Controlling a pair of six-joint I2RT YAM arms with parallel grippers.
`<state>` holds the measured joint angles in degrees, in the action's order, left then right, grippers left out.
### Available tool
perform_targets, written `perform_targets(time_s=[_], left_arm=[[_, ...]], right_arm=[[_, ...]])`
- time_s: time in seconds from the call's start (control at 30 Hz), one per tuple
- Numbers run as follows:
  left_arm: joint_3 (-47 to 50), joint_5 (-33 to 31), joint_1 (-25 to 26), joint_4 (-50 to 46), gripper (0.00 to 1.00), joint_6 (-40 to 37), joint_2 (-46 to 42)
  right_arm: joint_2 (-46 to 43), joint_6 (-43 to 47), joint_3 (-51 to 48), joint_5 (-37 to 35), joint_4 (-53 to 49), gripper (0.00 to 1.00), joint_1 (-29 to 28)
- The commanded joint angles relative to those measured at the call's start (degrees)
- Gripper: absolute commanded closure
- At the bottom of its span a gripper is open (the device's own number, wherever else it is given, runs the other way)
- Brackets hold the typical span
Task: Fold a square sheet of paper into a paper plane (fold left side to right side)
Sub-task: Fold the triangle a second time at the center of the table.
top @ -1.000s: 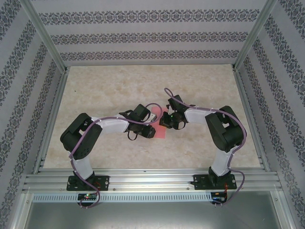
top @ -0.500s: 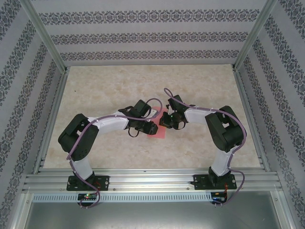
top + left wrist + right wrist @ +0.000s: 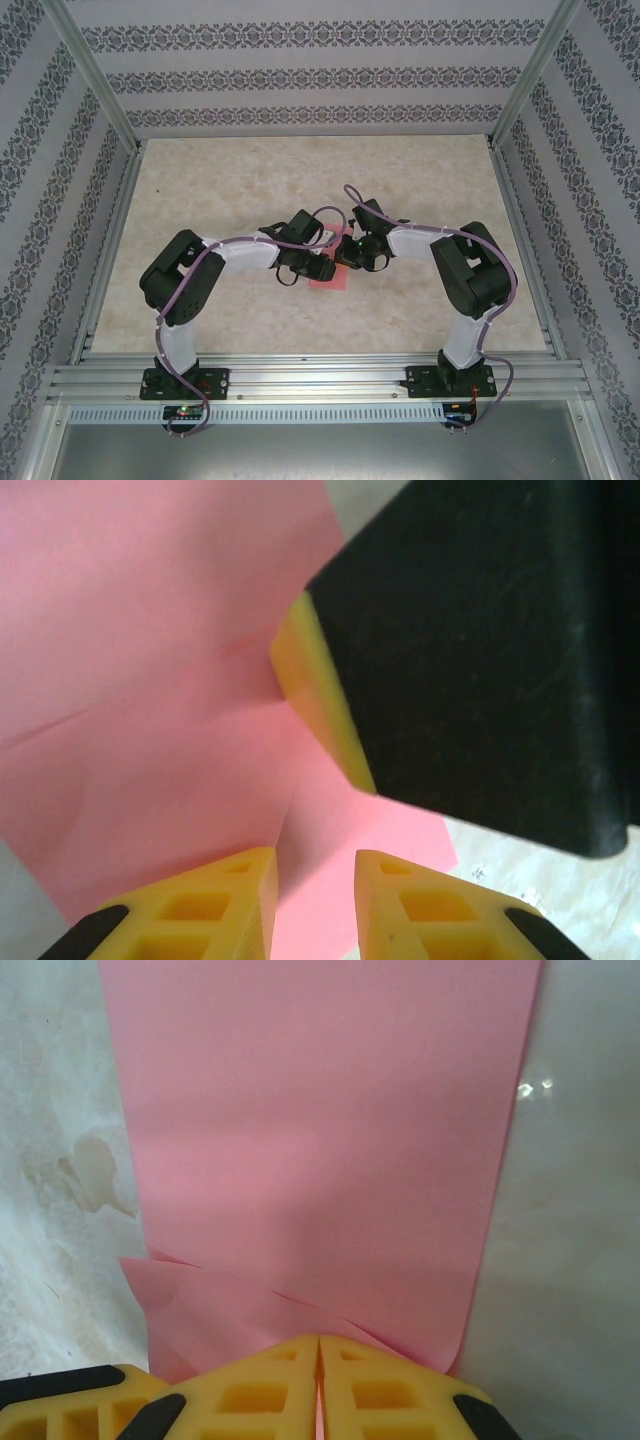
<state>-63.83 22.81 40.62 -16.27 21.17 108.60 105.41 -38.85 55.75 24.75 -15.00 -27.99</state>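
Since a second ago, the left arm has drawn its elbow in and carried the left gripper (image 3: 320,268) rightward over the paper (image 3: 335,282), which lies folded on the table (image 3: 230,180) beside the right gripper (image 3: 348,255). The right fingers (image 3: 260,1395) are nearly shut, tips down on the paper's edge, likely pinning the layers against sliding. Left fingers (image 3: 215,910) stand slightly parted astride a crease, seemingly ready to press it flat.

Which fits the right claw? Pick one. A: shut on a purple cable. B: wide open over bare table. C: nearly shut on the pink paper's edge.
C: the right claw is nearly closed with only a slight gap, pinching the near edge of the pink paper.
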Motion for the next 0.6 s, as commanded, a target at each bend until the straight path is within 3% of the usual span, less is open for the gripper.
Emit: perform_targets(time_s=[0.0, 0.57], left_arm=[[-1.91, 0.14, -0.28, 2.54, 0.72, 0.76, 1.22], [1.9, -1.23, -0.28, -0.54, 0.72, -1.38, 1.28]], right_arm=[[1.38, 1.58, -1.56, -1.9, -3.42, 0.9, 0.31], [1.71, 1.93, -1.41, -2.78, -4.4, 0.9, 0.35]])
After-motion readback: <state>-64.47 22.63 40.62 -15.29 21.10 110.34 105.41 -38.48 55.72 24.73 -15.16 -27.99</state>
